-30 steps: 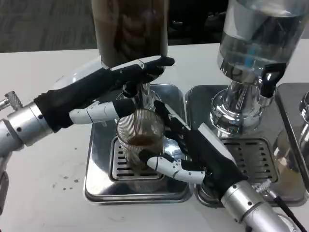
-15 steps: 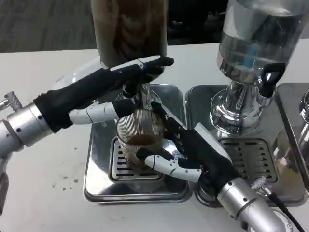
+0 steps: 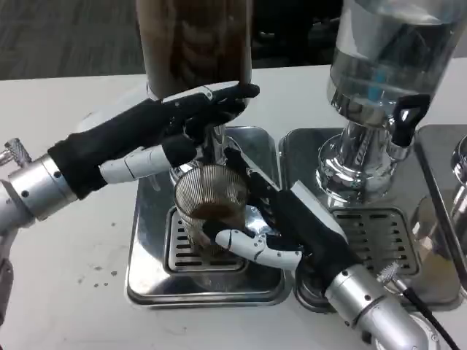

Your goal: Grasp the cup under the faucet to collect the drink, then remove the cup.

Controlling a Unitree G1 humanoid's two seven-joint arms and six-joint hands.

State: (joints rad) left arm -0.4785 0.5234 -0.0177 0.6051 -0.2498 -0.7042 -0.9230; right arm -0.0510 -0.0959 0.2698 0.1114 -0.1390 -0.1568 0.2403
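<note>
A ribbed clear cup [image 3: 208, 208] with a little brown drink in it stands on the grille of the left drip tray [image 3: 146, 281], under the faucet [image 3: 211, 138] of the brown drink dispenser [image 3: 193, 44]. My right hand [image 3: 284, 226] grips the cup from its right side, thumb across the front and fingers behind. My left hand [image 3: 175, 124] reaches in from the left, its fingers resting on the faucet lever above the cup.
A second dispenser [image 3: 383, 65] with clear liquid and a black tap [image 3: 405, 120] stands to the right on its own drip tray [image 3: 372, 233]. A third steel tray [image 3: 445, 175] shows at the right edge. White table [image 3: 66, 270] lies open at the left front.
My right hand has slid slightly left and closer around the cup. The left hand's thumb has lifted a little. The brown liquid level looks about the same.
</note>
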